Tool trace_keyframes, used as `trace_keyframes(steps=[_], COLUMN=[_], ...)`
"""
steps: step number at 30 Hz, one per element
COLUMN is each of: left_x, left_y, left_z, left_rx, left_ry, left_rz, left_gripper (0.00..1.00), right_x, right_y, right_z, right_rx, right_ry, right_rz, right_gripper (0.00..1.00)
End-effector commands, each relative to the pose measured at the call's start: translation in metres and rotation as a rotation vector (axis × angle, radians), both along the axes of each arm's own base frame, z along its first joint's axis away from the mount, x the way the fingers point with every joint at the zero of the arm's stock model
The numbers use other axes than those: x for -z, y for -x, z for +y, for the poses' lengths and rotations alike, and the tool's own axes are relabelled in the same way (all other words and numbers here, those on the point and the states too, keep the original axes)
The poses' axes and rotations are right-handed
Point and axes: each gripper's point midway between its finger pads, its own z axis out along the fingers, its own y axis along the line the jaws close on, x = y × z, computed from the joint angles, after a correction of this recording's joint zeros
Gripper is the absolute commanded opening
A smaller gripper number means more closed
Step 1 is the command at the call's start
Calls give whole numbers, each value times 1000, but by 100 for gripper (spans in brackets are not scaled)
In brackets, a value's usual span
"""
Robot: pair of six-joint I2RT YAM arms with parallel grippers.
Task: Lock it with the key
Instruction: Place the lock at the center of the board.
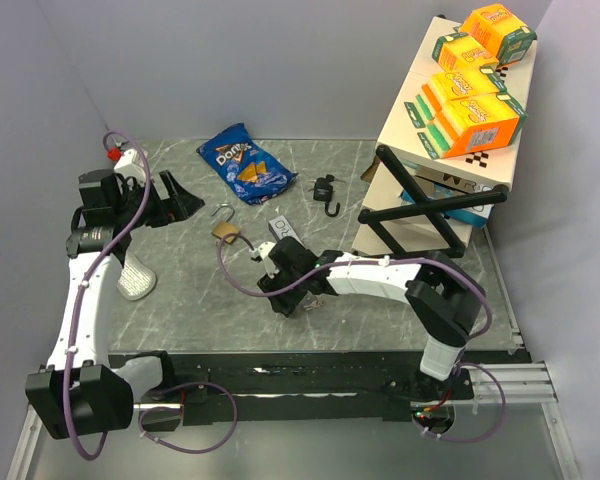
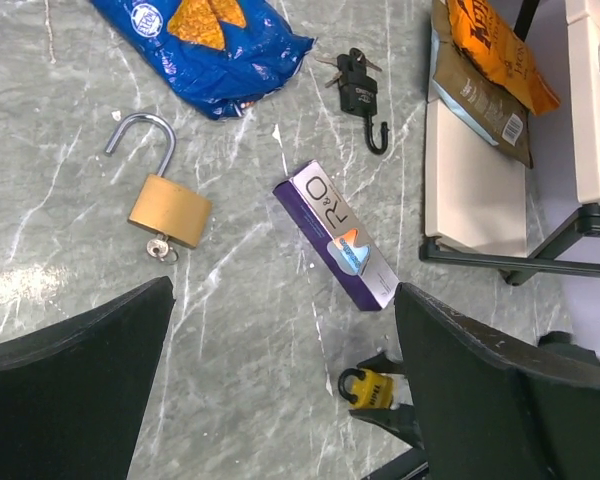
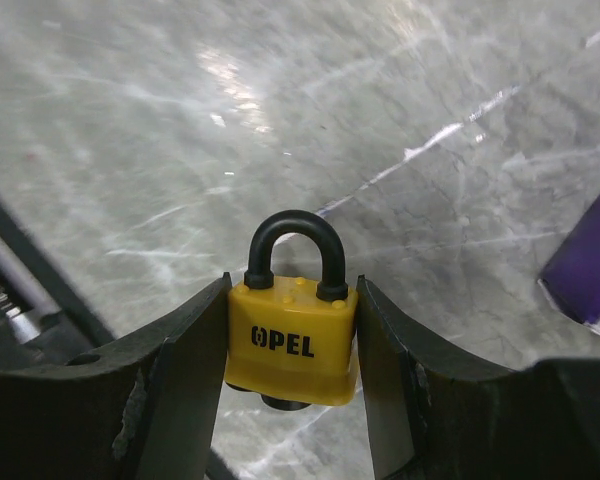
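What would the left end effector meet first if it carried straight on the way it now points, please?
Most likely bare tabletop: the open left end effector aims into the gap between the brass padlock and the purple box. Depth is unclear, so the box could be grazed.

Glossy yellow padlock [image 3: 292,345], perhaps plastic-coated; dull brass padlock [image 2: 170,210]; polished marble-patterned table [image 1: 190,290].
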Motion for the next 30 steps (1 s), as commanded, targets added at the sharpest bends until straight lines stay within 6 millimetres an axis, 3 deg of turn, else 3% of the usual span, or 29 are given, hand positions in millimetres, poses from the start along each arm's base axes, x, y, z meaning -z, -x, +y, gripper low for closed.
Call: trace_keyframes(steps=[1, 9, 12, 13, 15, 17, 19, 21, 22, 24, 28, 30], left_x=[-5, -15, -15, -14, -14, -15, -17, -17, -17, -16, -20, -25], left_y=[7, 7, 10, 10, 10, 9, 9, 9, 9, 9, 9, 8], left_z=[-1, 15, 14, 15, 15, 16, 13, 10, 9, 6, 1, 0], left_rx=[18, -125, -102, -105, -109, -109, -92, -70, -62, -40, -8, -8], left_ry=[1, -11, -30, -37, -38, -38, -36, -30, -31, -26, -9, -5], left_rz=[-38, -115, -127, -125, -121, -126, -136, -143, -143, -137, -145, -161], left_gripper=[96, 96, 96, 96, 96, 96, 96, 96, 96, 96, 96, 96], right_x=[-2, 19, 21, 21, 19, 16, 8, -1, -9, -20, -42, -63], right_y=[-13, -19, -19, -18, -16, -16, -17, -20, -22, -25, -36, -49], right_z=[13, 11, 9, 9, 9, 8, 9, 11, 13, 18, 16, 20], right_rx=[88, 157, 168, 167, 167, 175, 174, 177, 182, 177, 219, 249], right_ry=[-6, 69, 82, 80, 75, 78, 70, 61, 45, 26, 25, -4], right_rz=[-30, -15, -9, -5, -1, -4, -12, -22, -33, -49, -100, -146], right_gripper=[0, 0, 13, 27, 39, 44, 59, 62, 74, 85, 87, 86])
